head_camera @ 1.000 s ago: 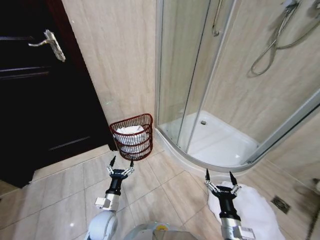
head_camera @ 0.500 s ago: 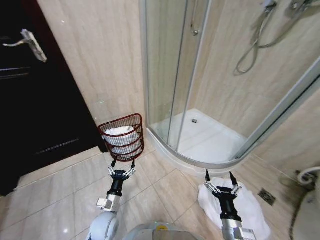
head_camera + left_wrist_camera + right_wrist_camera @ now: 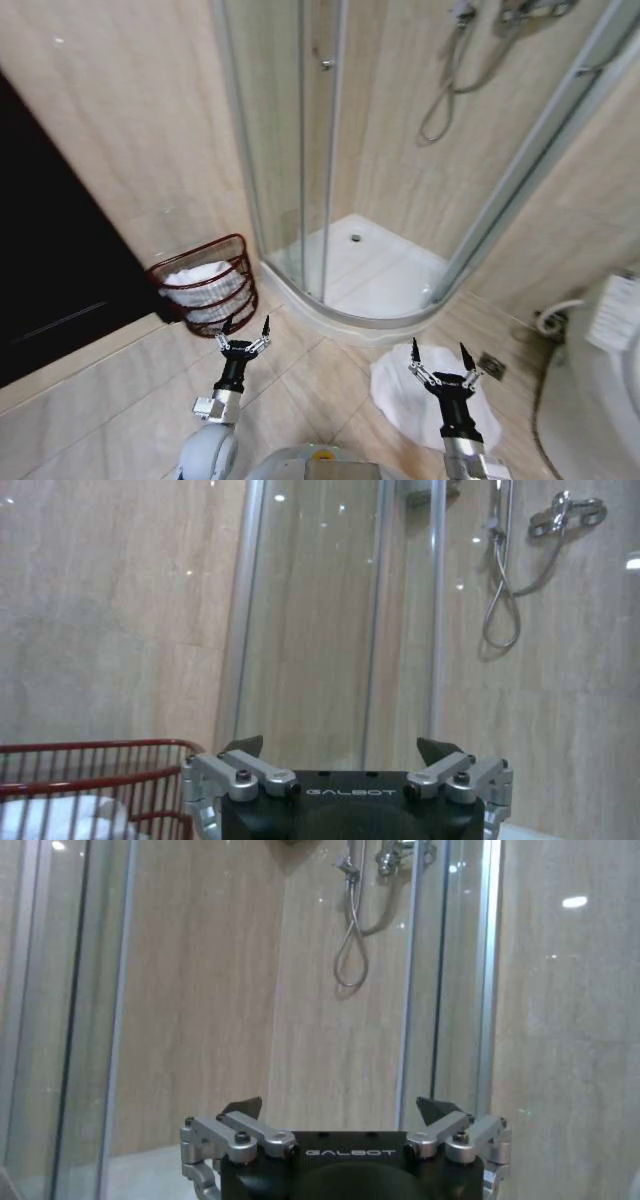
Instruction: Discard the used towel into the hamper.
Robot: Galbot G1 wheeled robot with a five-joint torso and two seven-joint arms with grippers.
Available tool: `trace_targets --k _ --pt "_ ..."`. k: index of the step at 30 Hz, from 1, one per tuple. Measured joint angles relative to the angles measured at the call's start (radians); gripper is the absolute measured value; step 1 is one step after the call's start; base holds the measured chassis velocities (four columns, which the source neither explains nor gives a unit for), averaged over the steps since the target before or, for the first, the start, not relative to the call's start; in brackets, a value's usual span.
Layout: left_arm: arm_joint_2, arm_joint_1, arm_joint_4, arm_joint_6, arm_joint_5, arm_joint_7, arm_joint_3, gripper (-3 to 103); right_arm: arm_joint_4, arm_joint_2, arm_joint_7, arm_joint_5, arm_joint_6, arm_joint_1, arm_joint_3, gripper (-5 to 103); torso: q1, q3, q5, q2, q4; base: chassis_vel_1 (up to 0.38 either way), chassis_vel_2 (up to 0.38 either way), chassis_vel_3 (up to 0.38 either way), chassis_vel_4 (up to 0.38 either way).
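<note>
Here, both grippers, left (image 3: 245, 328) and right (image 3: 437, 355), are held open and empty, a white towel (image 3: 400, 385) spread beneath the right one, the hamper (image 3: 205, 285) just beyond the left.

Left gripper (image 3: 245, 335): held out about level, pointing forward, jaws spread, nothing held. Right gripper (image 3: 438, 360): held out likewise, jaws spread, nothing held.

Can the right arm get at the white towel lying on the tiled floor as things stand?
Probably yes. The white towel lies spread on the beige tiled floor right below the right gripper, which is open and empty. Nothing stands between them; the arm would only have to reach down.
</note>
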Motion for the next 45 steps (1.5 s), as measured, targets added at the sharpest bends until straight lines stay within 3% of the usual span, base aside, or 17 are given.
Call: trace_targets --k 9,16,17,21,24,25,26,29,30,33,35,39,45 --pt "0.0 -0.004 -0.002 -0.001 -0.009 -0.001 -0.005 100 -0.11 -0.006 0.084 0.04 -0.08 0.044 0.016 100 0.0 0.0 0.0001 0.0 0.0005 0.0 0.0 0.0 0.0" --pt "0.01 -0.015 0.001 0.011 -0.014 -0.001 -0.011 100 -0.225 -0.025 0.07 0.121 -0.108 0.097 0.065 100 0.0 0.0 0.0003 0.0 0.0005 0.0 0.0 0.0 0.0" --pt "0.013 -0.017 0.003 0.013 -0.016 -0.001 -0.013 100 -0.273 -0.048 0.047 0.174 -0.121 0.113 0.078 100 0.0 0.0 0.0002 0.0 0.0004 0.0 0.0 0.0 0.0" --pt "0.013 -0.017 0.003 0.014 -0.016 -0.001 -0.012 100 -0.401 -0.081 -0.02 0.222 -0.122 0.163 0.101 100 0.0 0.0 0.0003 0.0 0.0004 0.0 0.0 0.0 0.0" --pt "0.012 -0.018 0.003 0.014 -0.015 0.0 -0.011 100 -0.474 -0.083 -0.078 0.221 -0.126 0.206 0.132 100 0.0 0.0 0.0004 0.0 0.0004 0.0 0.0 0.0 0.0" --pt "0.012 -0.018 0.003 0.014 -0.014 0.001 -0.01 100 -0.527 -0.088 -0.138 0.23 -0.149 0.249 0.158 100 0.0 0.0 0.0004 0.0 0.0003 0.0 0.0 0.0 0.0" --pt "0.012 -0.018 0.003 0.014 -0.014 0.001 -0.01 100 -0.527 -0.088 -0.138 0.23 -0.149 0.249 0.158 100 0.0 0.0 0.0004 0.0 0.0003 0.0 0.0 0.0 0.0" --pt "0.013 -0.018 0.001 0.014 -0.013 0.003 -0.008 100 -0.593 -0.114 -0.244 0.262 -0.228 0.327 0.197 100 0.0 0.0 0.0003 0.0 0.0006 0.0 0.0 0.0 0.0" --pt "0.013 -0.018 0.001 0.014 -0.013 0.003 -0.008 100 -0.593 -0.114 -0.244 0.262 -0.228 0.327 0.197 100 0.0 0.0 0.0003 0.0 0.0006 0.0 0.0 0.0 0.0" --pt "0.012 -0.021 0.001 0.014 -0.013 0.003 -0.009 100 -0.651 -0.136 -0.342 0.247 -0.345 0.396 0.238 100 0.0 0.0 0.0003 0.0 0.0005 0.0 0.0 0.0 0.0" --pt "0.012 -0.021 0.001 0.014 -0.013 0.004 -0.008 100 -0.655 -0.137 -0.346 0.245 -0.355 0.401 0.239 100 0.0 0.0 0.0002 0.0 0.0006 0.0 0.0 0.0 0.0" --pt "0.01 -0.027 0.001 0.016 -0.013 0.005 -0.01 100 -0.716 -0.156 -0.39 0.187 -0.486 0.465 0.252 100 0.0 0.0 0.0001 0.0 0.0004 0.0 0.0 0.0 0.0" --pt "0.01 -0.032 -0.009 0.025 -0.013 0.008 -0.016 100 -0.752 -0.167 -0.401 0.135 -0.584 0.514 0.242 100 0.0 0.0 0.0001 0.0 0.0005 0.0 0.0 0.0 0.0"
